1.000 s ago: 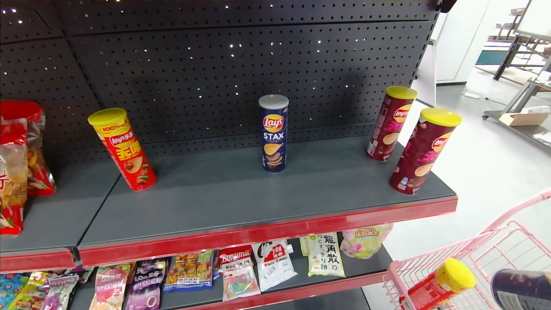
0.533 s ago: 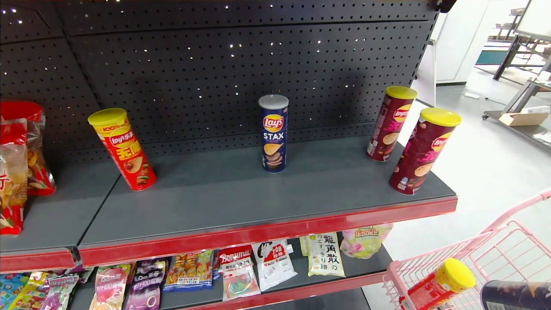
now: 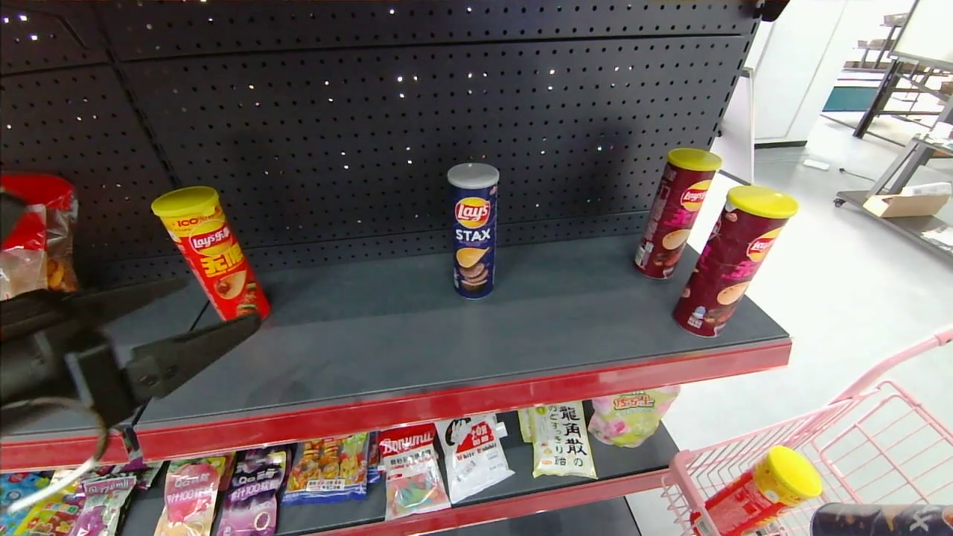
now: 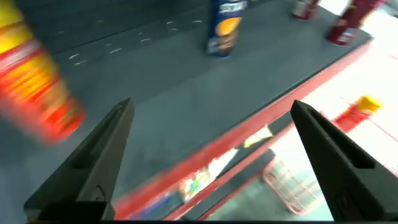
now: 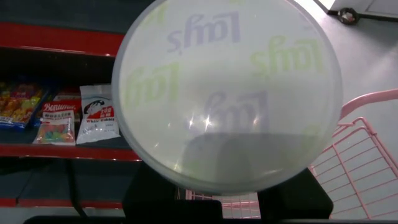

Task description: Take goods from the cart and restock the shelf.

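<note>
Four cans (image 3: 473,231) on shelf (image 3: 447,350), one in cart (image 3: 752,441), dark can (image 3: 878,519) gripped

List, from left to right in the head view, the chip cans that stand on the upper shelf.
red can with yellow lid → blue can with grey lid → maroon can at the back → maroon can near the front edge

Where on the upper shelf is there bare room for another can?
Bare shelf lies between the red can and blue can, and between the blue can and maroon cans. Crowded at the left end: snack bags and left gripper.
</note>
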